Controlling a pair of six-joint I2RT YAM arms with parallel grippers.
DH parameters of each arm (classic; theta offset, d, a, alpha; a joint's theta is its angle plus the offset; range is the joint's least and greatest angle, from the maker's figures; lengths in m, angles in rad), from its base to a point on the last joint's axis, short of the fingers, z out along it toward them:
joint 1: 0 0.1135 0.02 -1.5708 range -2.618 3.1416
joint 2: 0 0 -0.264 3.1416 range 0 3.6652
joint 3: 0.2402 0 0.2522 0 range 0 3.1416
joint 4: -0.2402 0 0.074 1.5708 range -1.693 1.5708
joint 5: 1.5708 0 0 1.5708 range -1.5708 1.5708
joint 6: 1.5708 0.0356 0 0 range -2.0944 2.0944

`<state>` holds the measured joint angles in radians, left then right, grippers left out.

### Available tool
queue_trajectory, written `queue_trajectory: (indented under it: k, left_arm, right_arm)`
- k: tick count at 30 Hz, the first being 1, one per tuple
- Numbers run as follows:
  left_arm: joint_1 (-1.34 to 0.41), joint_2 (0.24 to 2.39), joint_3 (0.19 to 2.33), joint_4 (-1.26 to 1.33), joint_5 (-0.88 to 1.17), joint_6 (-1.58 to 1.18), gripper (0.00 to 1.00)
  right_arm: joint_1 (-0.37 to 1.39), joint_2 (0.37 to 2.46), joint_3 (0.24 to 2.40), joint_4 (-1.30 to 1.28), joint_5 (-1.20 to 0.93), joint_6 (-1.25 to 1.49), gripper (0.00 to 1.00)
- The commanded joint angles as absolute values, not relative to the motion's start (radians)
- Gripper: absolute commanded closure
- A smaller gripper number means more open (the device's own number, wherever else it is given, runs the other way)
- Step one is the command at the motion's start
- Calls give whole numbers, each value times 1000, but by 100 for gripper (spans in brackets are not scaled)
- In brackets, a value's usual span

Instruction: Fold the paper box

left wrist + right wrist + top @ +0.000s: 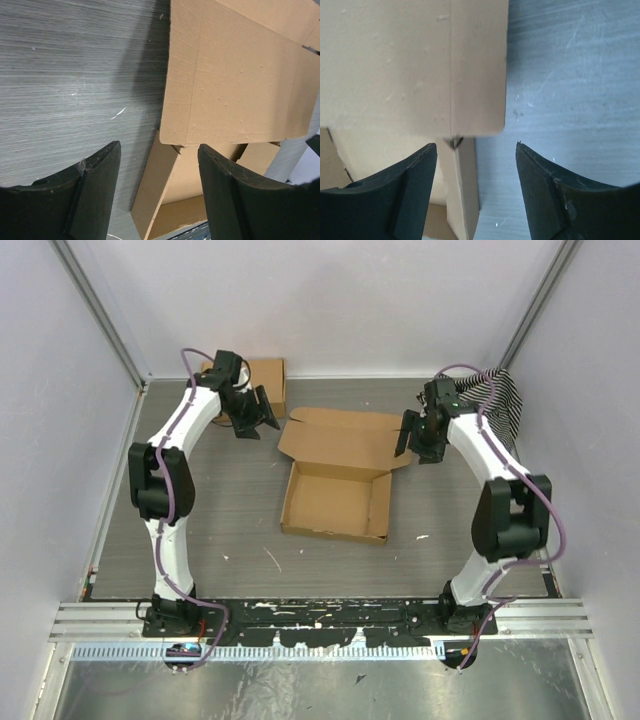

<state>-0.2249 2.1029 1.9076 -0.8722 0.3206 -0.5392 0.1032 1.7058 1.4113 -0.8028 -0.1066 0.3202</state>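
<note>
Two things behind the paper box (pixel 335 502): cardboard piece (pixel 270 380), striped cloth (pixel 503 400).

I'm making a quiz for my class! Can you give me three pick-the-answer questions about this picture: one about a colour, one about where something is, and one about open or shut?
1. What colour is the box? A) blue B) white C) brown
2. Where is the striped cloth? A) in the box B) far right corner C) near edge, on the left
3. The box's lid is: A) open B) shut C) torn off

Answers: 1 C, it is plain brown cardboard; 2 B, it shows at the far right in the top view; 3 A, it is folded back and the inside shows.
</note>
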Motion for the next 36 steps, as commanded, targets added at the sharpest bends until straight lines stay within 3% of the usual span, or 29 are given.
queue_trajectory:
  k: [1, 6, 11, 24, 25, 29, 34, 36]
  left_arm:
    - [-234, 2165, 1915, -863, 342, -523, 32]
    - [-254, 2194, 1960, -887, 350, -524, 33]
    - [-260, 2086, 1824, -831, 323, -532, 34]
    - [-271, 1778, 1519, -783, 257, -491, 35]
    - [-271, 1762, 1508, -783, 248, -490, 35]
    - [-273, 1710, 1475, -795, 209, -473, 36]
    - [-285, 1635, 1463, -821, 115, -446, 36]
    - [-291, 1602, 1457, -821, 75, -438, 36]
  right_arm:
    - [106, 1556, 1349, -790, -166, 311, 30]
    - [154, 1451, 1238, -787, -220, 375, 31]
    - [269, 1465, 1158, -763, -115, 428, 32]
    - [408, 1737, 1278, -837, 157, 451, 54]
    - [410, 1748, 1281, -841, 169, 450, 59]
    - [431, 1775, 1285, -864, 299, 445, 95]
    - [522, 1830, 1291, -963, 648, 483, 99]
    - [535, 1860, 1272, -962, 684, 515, 99]
